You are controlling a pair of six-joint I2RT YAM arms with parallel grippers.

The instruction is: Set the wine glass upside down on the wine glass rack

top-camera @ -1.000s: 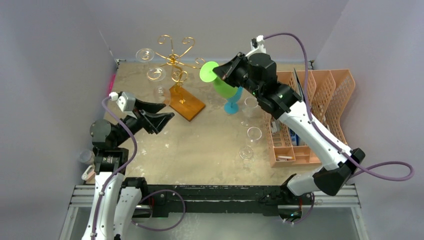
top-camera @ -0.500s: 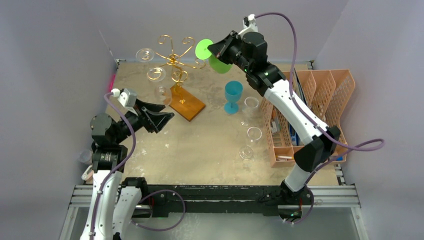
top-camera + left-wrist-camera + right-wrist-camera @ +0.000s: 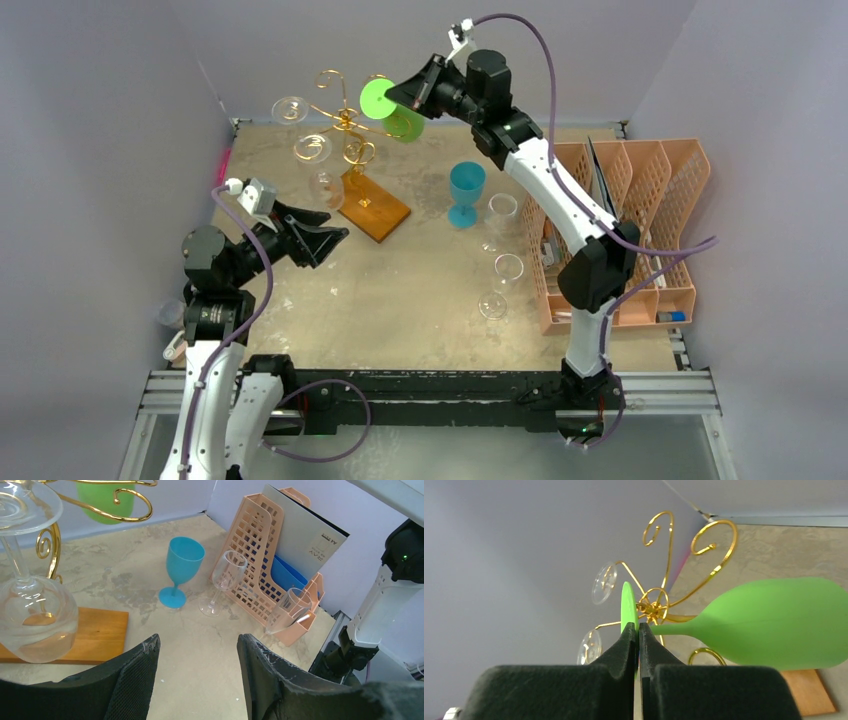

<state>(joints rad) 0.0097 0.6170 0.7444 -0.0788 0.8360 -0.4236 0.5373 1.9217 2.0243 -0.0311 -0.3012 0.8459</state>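
Black padded jaws of the left gripper (image 3: pixel 332 225) stand wide apart with nothing between them. Ahead of them and to their left we see the wine glass rack (image 3: pixel 345 120), and clear glasses (image 3: pixel 30 625) already hang bowl-down from its gold arms. Just beyond the rack's far arms, the right gripper (image 3: pixel 638 630) has its jaws pinched tight on the thin foot disc of the green wine glass (image 3: pixel 784 622). The glass is held aloft with its stem roughly upright, and its bowl hangs below the fingertips beside the rack's arms. We judge that grip to be the weak spot. The disc is held only by its edge, so the glass could swivel or slip as it is moved. A low or crooked approach could also knock the bowl into the hung glasses, or snag a curl and rock the light stand. Further right, clear of both jaws, stand a blue goblet (image 3: pixel 466 192), loose clear glasses (image 3: pixel 503 210) and an orange mesh organizer (image 3: pixel 640 200). The table (image 3: pixel 400 290) is mottled beige and looks worn. Plain pale walls (image 3: pixel 100 100) close in at the back and both sides, leaving the outstretched right arm little room.
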